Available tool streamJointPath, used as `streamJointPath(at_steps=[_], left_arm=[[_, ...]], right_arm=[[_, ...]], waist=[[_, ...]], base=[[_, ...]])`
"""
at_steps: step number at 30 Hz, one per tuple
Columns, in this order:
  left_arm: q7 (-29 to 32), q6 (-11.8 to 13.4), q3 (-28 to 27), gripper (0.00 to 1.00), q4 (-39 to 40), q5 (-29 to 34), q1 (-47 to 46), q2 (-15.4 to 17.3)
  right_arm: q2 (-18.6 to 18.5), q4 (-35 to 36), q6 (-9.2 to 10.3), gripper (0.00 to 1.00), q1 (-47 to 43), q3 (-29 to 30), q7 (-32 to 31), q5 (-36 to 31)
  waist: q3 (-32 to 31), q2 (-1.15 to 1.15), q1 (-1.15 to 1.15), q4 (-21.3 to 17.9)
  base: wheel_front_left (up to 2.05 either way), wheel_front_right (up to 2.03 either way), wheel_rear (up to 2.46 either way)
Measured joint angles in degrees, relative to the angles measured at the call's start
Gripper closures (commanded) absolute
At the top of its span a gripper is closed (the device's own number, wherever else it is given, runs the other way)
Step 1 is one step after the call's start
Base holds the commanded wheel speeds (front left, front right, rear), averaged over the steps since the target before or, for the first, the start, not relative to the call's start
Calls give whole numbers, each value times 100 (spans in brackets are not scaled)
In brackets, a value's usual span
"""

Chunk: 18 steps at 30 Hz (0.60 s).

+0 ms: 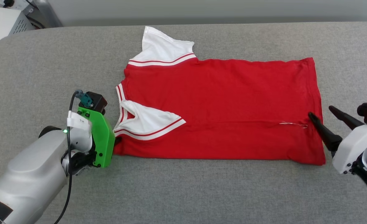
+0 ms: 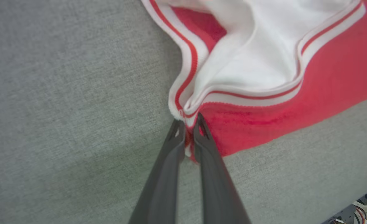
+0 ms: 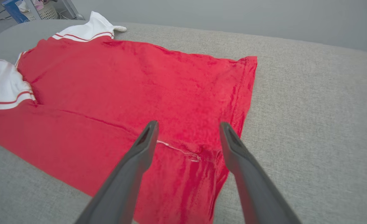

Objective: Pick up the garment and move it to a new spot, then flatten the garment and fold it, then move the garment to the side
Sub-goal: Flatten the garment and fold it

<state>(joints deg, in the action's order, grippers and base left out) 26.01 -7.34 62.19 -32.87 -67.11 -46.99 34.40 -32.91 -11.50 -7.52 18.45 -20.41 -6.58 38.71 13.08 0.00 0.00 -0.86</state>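
Red garment (image 1: 227, 102), long axis left-right, collar (image 1: 120, 102) leftward

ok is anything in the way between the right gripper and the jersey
Nothing visible does. The right gripper is open at the hem end of the garment, with red fabric and a loose white thread between its fingers. The left gripper is shut on the corner by the folded white sleeve.

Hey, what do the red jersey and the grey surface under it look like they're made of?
Jersey: thin soft knit, perhaps polyester; it shimmers faintly and puckers near the hem.
Striped trim: ribbed-looking knit.
Grey surface: matte woven fabric, like upholstery, with a fine flecked weave.
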Motion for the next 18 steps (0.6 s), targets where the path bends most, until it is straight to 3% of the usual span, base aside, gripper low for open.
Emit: streamJointPath(at_steps=[4, 11, 15, 18], left_arm=[[-286, 0, 33, 100, 337, 8, -8, 198], [-495, 1, 79, 100, 844, 116, -7, 447], [-538, 10, 110, 100, 1009, 166, -6, 505], [-559, 36, 108, 100, 1105, 169, -6, 514]], right_arm=[[-382, 321, 0, 0, 108, 40, -720, -54], [-902, 835, 0, 0, 287, 198, -2497, 233], [-951, 875, 0, 0, 294, 193, -3418, 346], [-868, 755, 0, 0, 290, 203, -3709, 354]], waist=[[-79, 0, 0, 39], [-112, 0, 0, 64], [-84, 0, 0, 85], [-40, 0, 0, 109]], base=[[0, 0, 0], [0, 0, 0], [0, 0, 0], [0, 0, 0]])
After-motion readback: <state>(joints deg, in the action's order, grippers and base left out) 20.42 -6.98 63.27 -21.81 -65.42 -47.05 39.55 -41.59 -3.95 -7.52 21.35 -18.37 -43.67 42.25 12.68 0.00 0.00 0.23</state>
